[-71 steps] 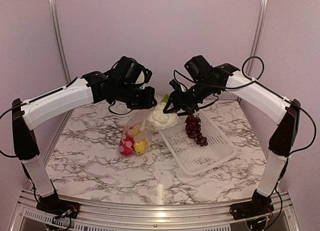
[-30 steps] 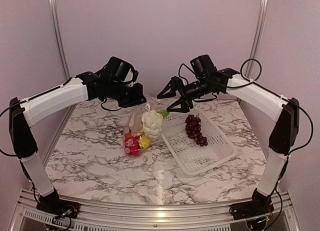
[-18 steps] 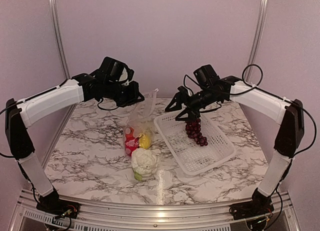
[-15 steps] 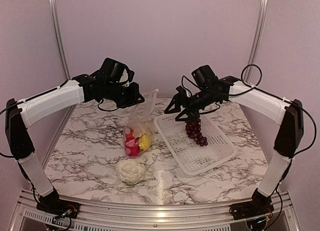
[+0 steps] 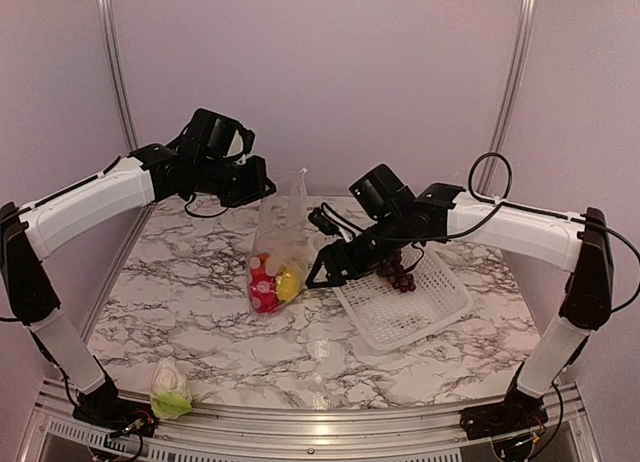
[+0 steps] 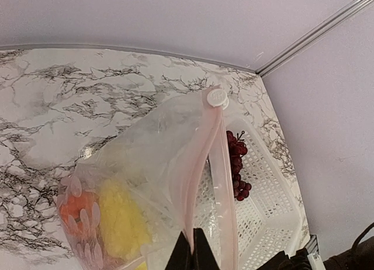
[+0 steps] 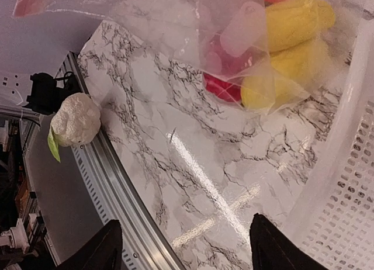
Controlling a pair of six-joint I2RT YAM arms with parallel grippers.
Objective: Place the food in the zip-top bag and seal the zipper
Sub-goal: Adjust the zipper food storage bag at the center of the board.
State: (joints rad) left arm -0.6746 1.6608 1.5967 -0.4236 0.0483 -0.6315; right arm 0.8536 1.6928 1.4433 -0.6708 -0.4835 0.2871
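The zip-top bag (image 5: 278, 252) hangs nearly upright over the table (image 5: 190, 312), its mouth on top and its bottom resting on the marble. Its long axis runs from top to bottom. Inside, at the bottom, lie a red piece (image 5: 262, 294) and yellow pieces (image 5: 287, 283). The left end effector (image 5: 262, 187) is fully closed on the zipper (image 6: 196, 182) and holds the mouth up, so this arm is not free.

The cauliflower (image 5: 170, 390) lies well apart from the bag, to the near-left of it, on the metal rail (image 5: 330, 422) at the table's edge. It is roundish, without a clear long axis. The right end effector (image 5: 325, 267) is just to the right of the bag, well above the table, with jaws wide apart and empty. I judge it must cross in front of the bag to reach the cauliflower. The grape bunch (image 5: 400, 274) is in the basket (image 5: 425, 307), right of the bag.
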